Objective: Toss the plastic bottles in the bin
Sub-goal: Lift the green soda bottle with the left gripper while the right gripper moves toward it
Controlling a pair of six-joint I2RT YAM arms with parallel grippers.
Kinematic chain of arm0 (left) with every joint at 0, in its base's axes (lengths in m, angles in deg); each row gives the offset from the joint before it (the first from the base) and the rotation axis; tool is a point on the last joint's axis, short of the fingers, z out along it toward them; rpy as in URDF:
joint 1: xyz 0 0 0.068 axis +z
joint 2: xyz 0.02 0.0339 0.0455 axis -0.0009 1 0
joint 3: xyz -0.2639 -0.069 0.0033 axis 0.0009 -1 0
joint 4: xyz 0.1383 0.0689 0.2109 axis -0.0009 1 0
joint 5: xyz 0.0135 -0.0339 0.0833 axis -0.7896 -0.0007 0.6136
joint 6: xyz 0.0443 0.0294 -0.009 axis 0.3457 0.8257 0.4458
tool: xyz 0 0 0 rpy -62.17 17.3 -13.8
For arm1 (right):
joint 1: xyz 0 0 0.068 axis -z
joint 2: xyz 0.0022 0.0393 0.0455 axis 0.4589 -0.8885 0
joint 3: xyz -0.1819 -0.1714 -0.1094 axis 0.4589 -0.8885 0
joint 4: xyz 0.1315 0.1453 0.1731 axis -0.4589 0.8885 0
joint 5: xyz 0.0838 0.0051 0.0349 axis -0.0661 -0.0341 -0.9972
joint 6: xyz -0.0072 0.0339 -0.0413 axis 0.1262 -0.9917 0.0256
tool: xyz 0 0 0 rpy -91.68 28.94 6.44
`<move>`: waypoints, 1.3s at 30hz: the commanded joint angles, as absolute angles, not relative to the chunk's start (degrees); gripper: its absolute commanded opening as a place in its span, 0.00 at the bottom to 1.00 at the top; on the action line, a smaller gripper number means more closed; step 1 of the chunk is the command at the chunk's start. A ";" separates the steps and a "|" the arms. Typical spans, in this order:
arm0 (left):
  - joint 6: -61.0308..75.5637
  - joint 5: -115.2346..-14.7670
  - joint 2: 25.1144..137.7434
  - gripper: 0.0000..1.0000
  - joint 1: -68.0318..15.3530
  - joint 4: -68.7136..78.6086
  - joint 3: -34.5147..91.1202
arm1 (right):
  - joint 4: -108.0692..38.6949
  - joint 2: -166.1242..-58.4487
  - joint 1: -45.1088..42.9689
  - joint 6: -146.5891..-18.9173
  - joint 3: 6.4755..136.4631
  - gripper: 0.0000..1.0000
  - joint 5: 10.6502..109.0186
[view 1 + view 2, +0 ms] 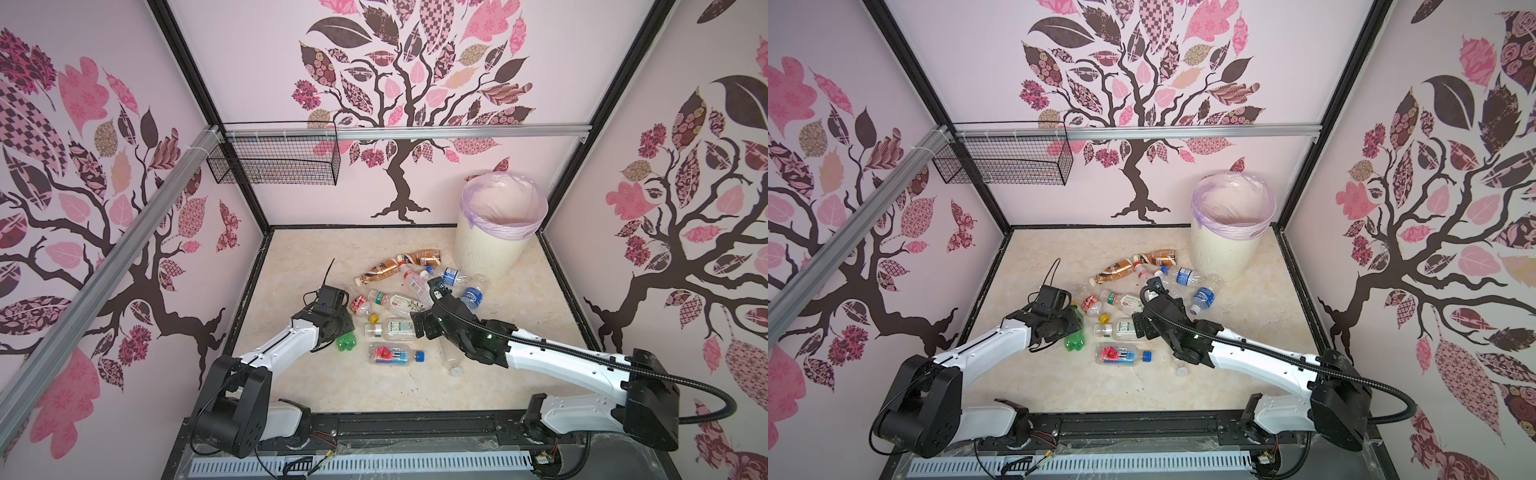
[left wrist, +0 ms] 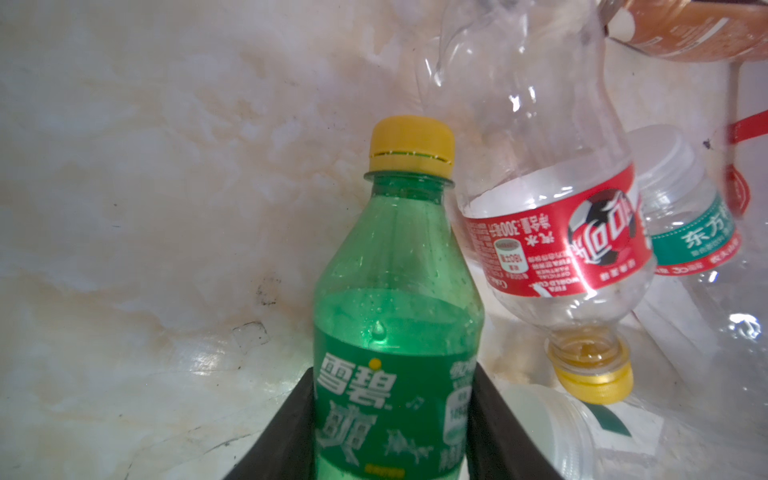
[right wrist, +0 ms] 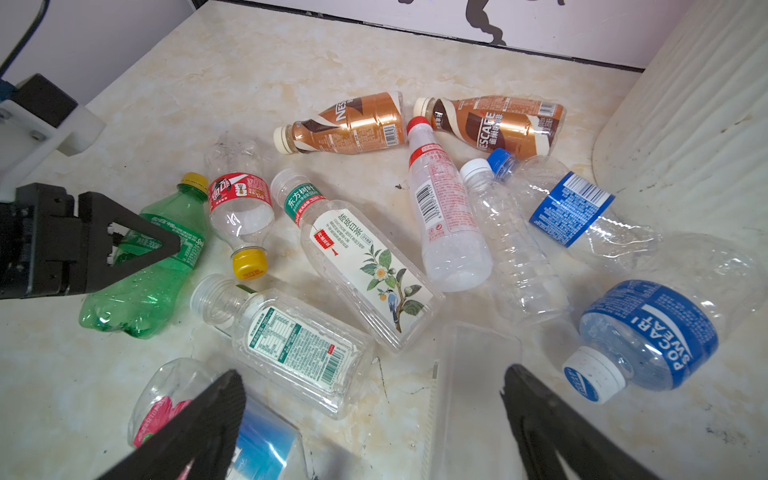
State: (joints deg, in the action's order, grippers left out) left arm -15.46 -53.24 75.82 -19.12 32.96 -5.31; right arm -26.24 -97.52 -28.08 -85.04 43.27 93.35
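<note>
My left gripper point(image 2: 392, 374) is shut on the label of the green bottle point(image 2: 395, 270), which has a yellow cap and lies low over the table at the left of the pile point(image 1: 347, 343) point(image 1: 1074, 341); the right wrist view shows those fingers point(image 3: 141, 245) across it. My right gripper point(image 3: 372, 374) hangs open above the pile point(image 1: 424, 322), holding nothing. Several other plastic bottles lie on the table, among them two brown-gold ones point(image 1: 378, 270) point(image 1: 424, 257) and a clear red-labelled one point(image 2: 552, 232). The cream ribbed bin point(image 1: 494, 245) point(image 1: 1225, 249), with its lilac bag, stands at the back right.
A black wire mesh basket point(image 1: 274, 160) hangs from the aluminium rail at the back left. Patterned walls close in the table on three sides. The bin's ribbed wall point(image 3: 685, 124) rises close beside the blue-labelled bottles point(image 3: 648, 332).
</note>
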 commanded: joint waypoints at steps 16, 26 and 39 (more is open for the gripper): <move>-15.57 -55.24 68.64 0.37 -19.30 40.93 -4.30 | -26.00 -100.23 -25.67 -87.89 46.72 1.00 87.67; -9.50 -65.83 62.20 0.37 -19.58 45.58 4.10 | -18.52 -97.07 -20.86 -92.60 53.16 0.99 82.67; -6.57 -76.19 58.34 0.36 -20.36 33.47 9.36 | -13.98 -104.86 -18.15 -94.93 72.81 0.99 75.51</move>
State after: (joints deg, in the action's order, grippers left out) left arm -8.18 -72.75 58.07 -19.97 37.94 6.17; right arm -15.62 -101.02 -18.53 -94.24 68.21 78.49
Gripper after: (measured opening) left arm 0.427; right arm 0.994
